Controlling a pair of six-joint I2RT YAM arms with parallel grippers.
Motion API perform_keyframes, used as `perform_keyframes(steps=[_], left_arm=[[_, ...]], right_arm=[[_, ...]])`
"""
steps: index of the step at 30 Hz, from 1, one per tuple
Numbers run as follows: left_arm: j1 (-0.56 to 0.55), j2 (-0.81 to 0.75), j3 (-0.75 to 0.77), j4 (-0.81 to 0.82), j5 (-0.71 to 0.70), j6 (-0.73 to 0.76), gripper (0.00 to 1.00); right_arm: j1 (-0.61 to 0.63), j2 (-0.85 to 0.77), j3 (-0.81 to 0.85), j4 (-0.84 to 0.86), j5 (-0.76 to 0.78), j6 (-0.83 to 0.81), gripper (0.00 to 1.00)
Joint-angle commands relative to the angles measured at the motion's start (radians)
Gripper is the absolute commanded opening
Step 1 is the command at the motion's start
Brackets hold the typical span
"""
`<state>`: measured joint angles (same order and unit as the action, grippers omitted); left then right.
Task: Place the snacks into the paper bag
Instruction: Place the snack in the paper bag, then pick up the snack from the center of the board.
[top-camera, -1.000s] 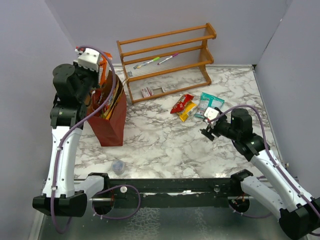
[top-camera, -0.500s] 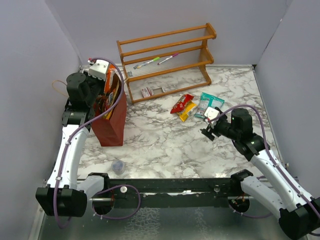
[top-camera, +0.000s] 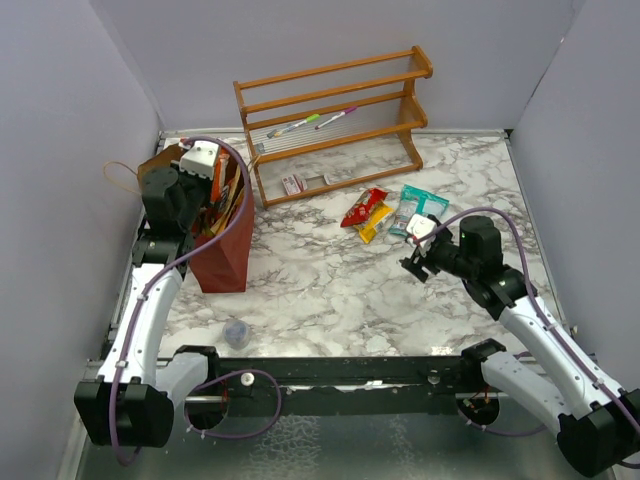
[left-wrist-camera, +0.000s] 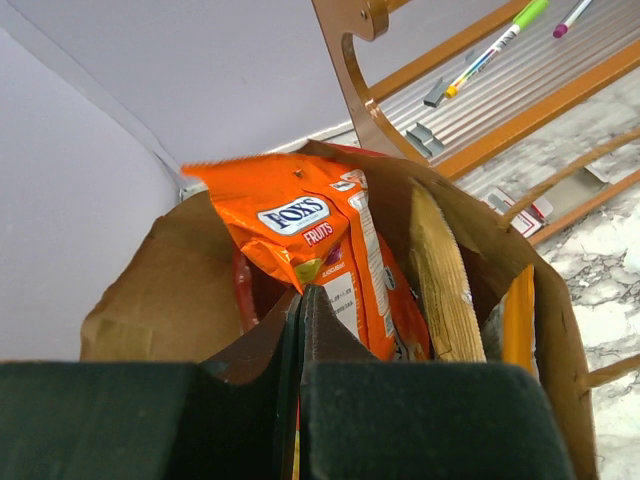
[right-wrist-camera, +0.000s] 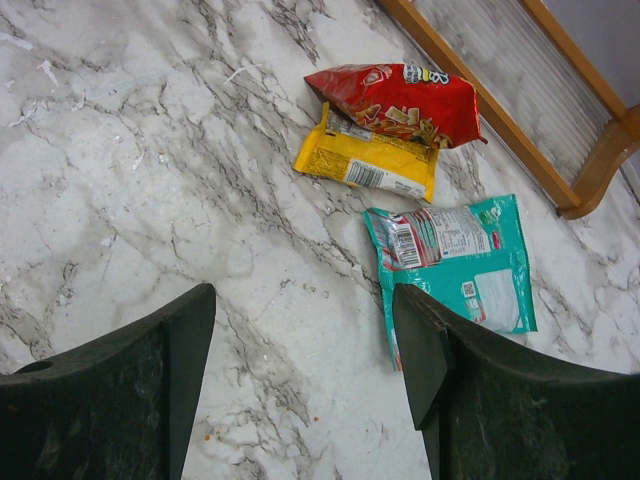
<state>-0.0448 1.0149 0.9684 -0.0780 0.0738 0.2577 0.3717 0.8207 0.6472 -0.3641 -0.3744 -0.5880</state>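
Note:
The dark-red paper bag (top-camera: 225, 258) stands upright at the left of the table, its brown inside (left-wrist-camera: 150, 280) showing. Inside it are an orange packet (left-wrist-camera: 320, 225), a gold-orange chip bag (left-wrist-camera: 440, 280) and other snacks. My left gripper (top-camera: 200, 195) (left-wrist-camera: 300, 300) hangs shut at the bag's mouth, its tips pinching the orange packet. A red packet (top-camera: 365, 205) (right-wrist-camera: 400, 100), a yellow one (top-camera: 372, 226) (right-wrist-camera: 365, 165) and a teal one (top-camera: 415, 210) (right-wrist-camera: 455, 255) lie on the marble. My right gripper (top-camera: 412, 262) (right-wrist-camera: 302, 300) hovers open near the teal packet, holding nothing.
A wooden slatted rack (top-camera: 330, 110) stands at the back with green and pink marker pens (top-camera: 310, 122) on its shelf and a small card (top-camera: 293, 184) beneath it. A small clear cup (top-camera: 236, 332) sits near the front left. Grey walls close in both sides.
My left arm has come down and shifted toward the bag's mouth, its gripper still shut. The bag's left handle now shows. The right arm has held still.

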Motion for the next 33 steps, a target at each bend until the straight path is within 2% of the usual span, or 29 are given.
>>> perform_keyframes(steps=[1, 12, 15, 22, 33], left_arm=[[0.006, -0.037, -0.022, 0.079, -0.016, -0.021, 0.00], [0.006, -0.046, -0.062, 0.034, 0.017, 0.038, 0.00], [0.006, -0.042, -0.079, -0.010, 0.022, 0.072, 0.05], [0.006, 0.007, -0.034, -0.138, 0.066, 0.095, 0.26], [0.006, -0.022, 0.067, -0.147, 0.086, 0.116, 0.40]], right_arm=[[-0.004, 0.003, -0.009, 0.024, -0.016, -0.007, 0.72], [-0.004, 0.018, -0.008, 0.021, -0.015, -0.009, 0.72], [-0.004, 0.016, -0.009, 0.023, -0.017, -0.010, 0.72], [-0.004, 0.028, -0.005, 0.018, -0.021, -0.016, 0.72], [-0.004, 0.027, -0.009, 0.026, -0.003, -0.011, 0.72]])
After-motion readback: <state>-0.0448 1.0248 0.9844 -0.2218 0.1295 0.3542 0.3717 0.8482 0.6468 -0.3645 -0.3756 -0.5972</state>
